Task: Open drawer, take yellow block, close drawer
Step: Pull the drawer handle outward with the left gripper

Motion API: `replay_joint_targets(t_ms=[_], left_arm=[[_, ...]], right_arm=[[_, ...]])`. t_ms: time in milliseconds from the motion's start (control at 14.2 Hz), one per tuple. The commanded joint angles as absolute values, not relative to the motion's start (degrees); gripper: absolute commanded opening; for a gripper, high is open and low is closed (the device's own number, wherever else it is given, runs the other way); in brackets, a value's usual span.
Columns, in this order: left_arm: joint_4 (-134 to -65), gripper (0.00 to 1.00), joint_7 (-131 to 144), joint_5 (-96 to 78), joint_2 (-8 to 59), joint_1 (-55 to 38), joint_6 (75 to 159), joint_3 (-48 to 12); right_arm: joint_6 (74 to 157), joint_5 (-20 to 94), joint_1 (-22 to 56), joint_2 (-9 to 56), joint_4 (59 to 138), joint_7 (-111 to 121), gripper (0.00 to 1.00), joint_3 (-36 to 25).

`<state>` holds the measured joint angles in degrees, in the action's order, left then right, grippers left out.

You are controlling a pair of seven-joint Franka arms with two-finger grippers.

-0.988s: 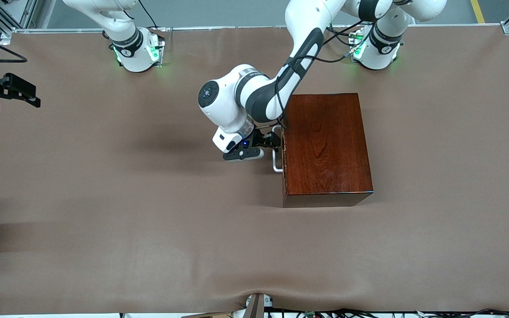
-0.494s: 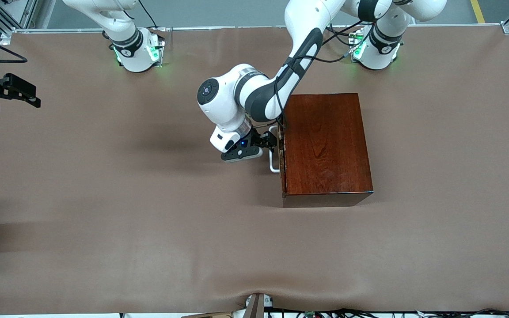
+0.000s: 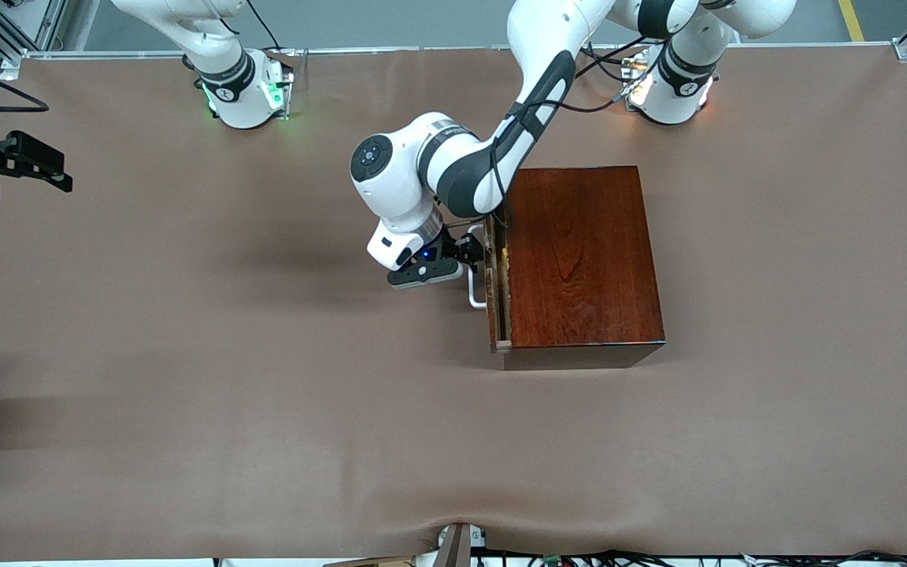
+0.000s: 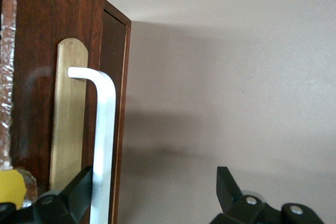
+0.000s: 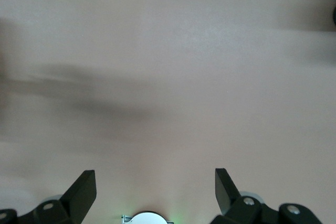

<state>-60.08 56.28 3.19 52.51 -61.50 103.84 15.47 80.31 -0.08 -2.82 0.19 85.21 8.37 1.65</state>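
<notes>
Left gripper (image 3: pixel 475 250) hooks dark drawer's (image 3: pixel 495 287) white handle (image 3: pixel 475 295).

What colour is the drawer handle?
White. The handle shows best in the left wrist view, against a brass-coloured plate on the dark red-brown drawer front.

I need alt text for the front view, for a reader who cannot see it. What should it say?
The left gripper is at the white handle of the drawer, which stands slightly pulled out of the dark wooden box on the brown table. The right gripper waits open at the right arm's end of the table.
</notes>
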Motion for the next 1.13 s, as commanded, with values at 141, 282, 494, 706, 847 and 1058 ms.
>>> replay_joint_targets(t_ms=[141,282,494,706,847,1058], left_arm=[[-58.8,1.00,57.7,1.9,53.3,-61.7,106.0,14.2],[-58.8,1.00,58.0,1.9,53.3,-61.7,107.6,13.7],[-58.7,1.00,58.5,1.9,53.4,-61.7,108.6,13.5],[-58.6,1.00,59.6,1.9,53.4,-61.7,110.0,12.9],[-58.6,1.00,61.1,1.9,53.8,-61.7,112.0,12.5],[-58.6,1.00,62.1,1.8,53.9,-61.7,113.5,11.8]], right_arm=[[80.0,0.4,-4.0,0.6,84.3,8.2,1.00,2.4],[80.0,0.4,-4.0,0.8,84.3,8.2,1.00,2.4],[80.2,0.4,-4.5,1.0,84.3,8.1,1.00,2.3],[80.1,0.4,-4.7,1.8,84.3,8.3,1.00,2.3],[80.0,0.3,-4.4,1.9,84.5,8.3,1.00,2.4],[80.2,-0.8,-3.8,2.1,84.3,8.3,1.00,2.5]])
